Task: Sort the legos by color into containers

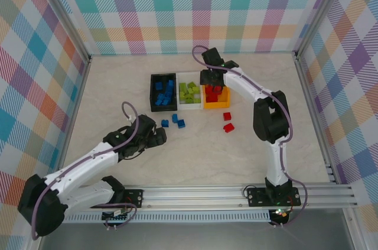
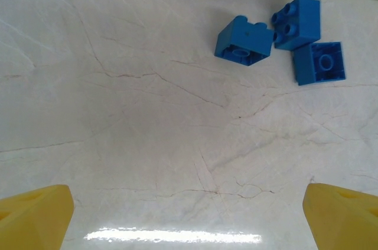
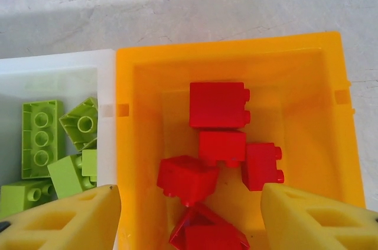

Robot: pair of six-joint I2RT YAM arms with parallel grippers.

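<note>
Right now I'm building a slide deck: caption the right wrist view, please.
Open right gripper above the orange bin of red legos, green legos in the white bin beside it.

Left end effector and right end effector, fingers apart

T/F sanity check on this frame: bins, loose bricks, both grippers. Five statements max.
1. Three loose blue legos lie on the table ahead of the left gripper. True.
2. The orange bin holds green legos. False: it holds red legos; the green legos sit in the white bin.
3. The right gripper is open above the orange bin. True.
4. The left gripper is shut on a blue lego. False: it is open, with nothing between its fingers.
5. Every red lego is already binned. False: two loose red legos lie on the table.
</note>
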